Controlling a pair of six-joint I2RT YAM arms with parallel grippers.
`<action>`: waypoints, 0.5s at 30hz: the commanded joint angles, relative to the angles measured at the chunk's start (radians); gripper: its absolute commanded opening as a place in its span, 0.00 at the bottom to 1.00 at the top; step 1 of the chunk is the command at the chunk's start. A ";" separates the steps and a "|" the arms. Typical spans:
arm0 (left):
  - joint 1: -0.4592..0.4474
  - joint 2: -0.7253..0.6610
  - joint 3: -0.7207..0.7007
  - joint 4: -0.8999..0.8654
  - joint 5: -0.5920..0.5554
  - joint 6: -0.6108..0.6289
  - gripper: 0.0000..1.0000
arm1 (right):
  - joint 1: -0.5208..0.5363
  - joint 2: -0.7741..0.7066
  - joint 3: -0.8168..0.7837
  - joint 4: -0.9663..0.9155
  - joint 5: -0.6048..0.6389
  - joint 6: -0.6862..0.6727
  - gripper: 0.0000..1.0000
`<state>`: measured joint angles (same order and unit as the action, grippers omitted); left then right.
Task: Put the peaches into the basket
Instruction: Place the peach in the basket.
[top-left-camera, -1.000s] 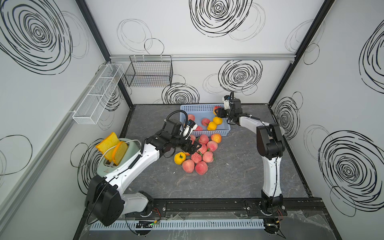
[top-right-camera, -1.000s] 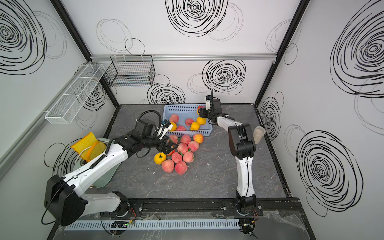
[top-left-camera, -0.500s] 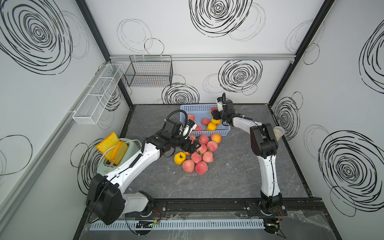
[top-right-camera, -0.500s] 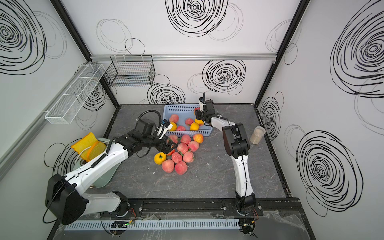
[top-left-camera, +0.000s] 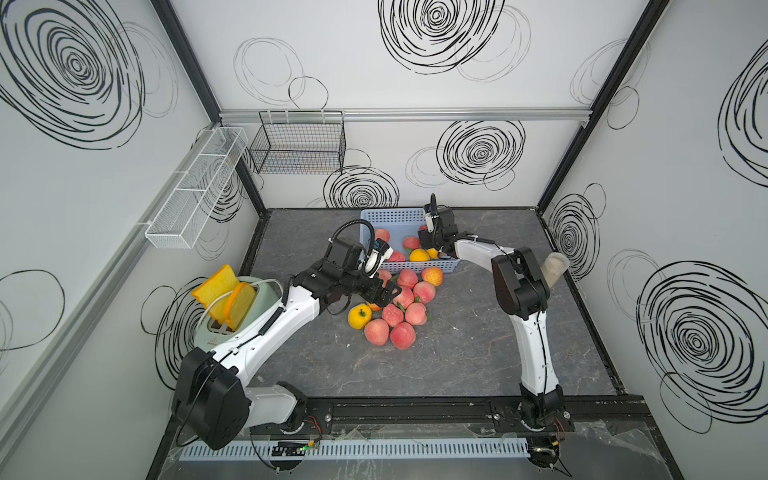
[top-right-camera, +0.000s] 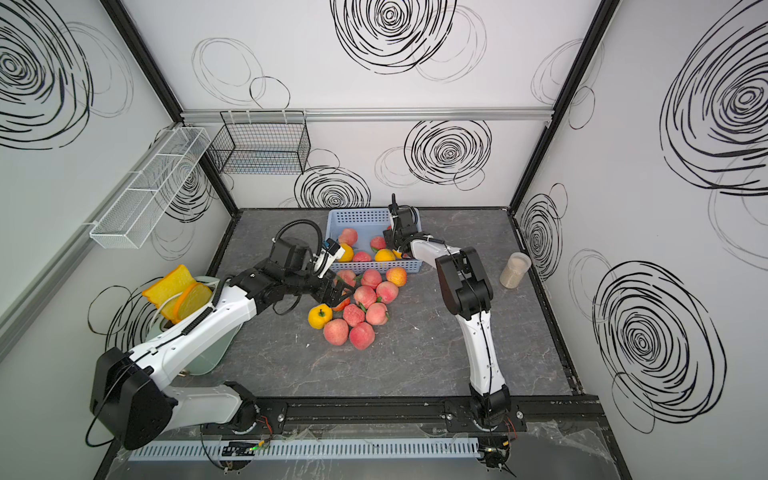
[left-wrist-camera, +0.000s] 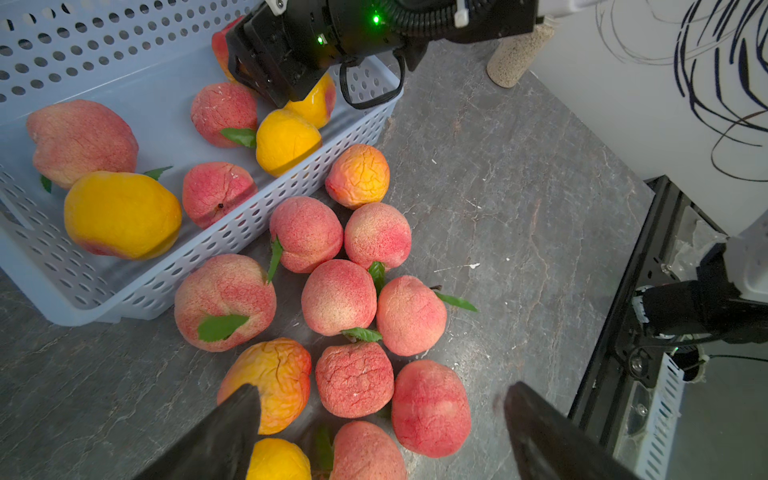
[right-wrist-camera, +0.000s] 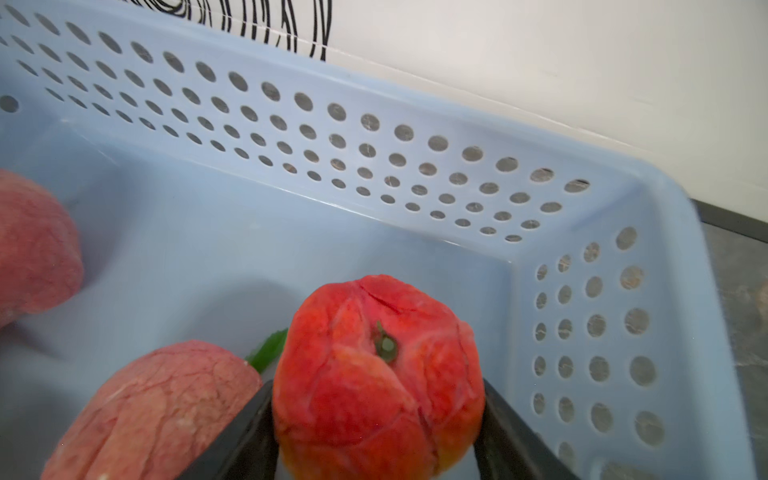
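The right tool (right-wrist-camera: 376, 386) is inside the shallow light blue perforated plastic basket (right-wrist-camera: 374, 166), close to one of its corners. A deep red toy peach (right-wrist-camera: 374, 332) sits between its two black fingers (right-wrist-camera: 249, 436). Both fingers flank the fruit closely, but the wrist view does not show whether they press it or have let go. A paler pink peach (right-wrist-camera: 158, 407) lies just beside it within the basket.

The step in hand looks like the drop-off. To do it well, spread the fingers fully before lifting, so the fruit does not cling to a pad and get dragged over the basket wall. Then rise straight up, clear of the paler neighbour, so nothing rolls.

The left tool (left-wrist-camera: 382, 388) is spread wide and empty. It hangs over the pink-blushed and yellow toy peaches (left-wrist-camera: 338, 297) heaped on the dark grey stone-patterned table (top-left-camera: 478, 353), just outside the basket's near wall. Several fruits lie in the basket and roughly a dozen outside. The heaped ones touch one another, so the next pick is best taken from the edge of the heap farthest from the basket. The fingers should enter the gaps on either side, lest neighbours be nudged away.
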<state>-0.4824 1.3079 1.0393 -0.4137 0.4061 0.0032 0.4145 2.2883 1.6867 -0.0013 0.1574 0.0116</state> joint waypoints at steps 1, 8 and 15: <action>0.010 -0.006 0.018 0.003 0.000 0.004 0.96 | -0.005 -0.040 -0.005 -0.028 0.047 0.013 0.71; 0.010 -0.006 0.018 0.001 -0.003 0.004 0.96 | -0.002 -0.056 -0.005 -0.040 0.054 0.044 0.81; 0.011 -0.012 0.018 0.003 -0.010 0.001 0.96 | 0.014 -0.108 -0.008 -0.049 0.064 0.055 0.89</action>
<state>-0.4820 1.3079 1.0393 -0.4141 0.4007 0.0032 0.4198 2.2646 1.6863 -0.0360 0.2031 0.0566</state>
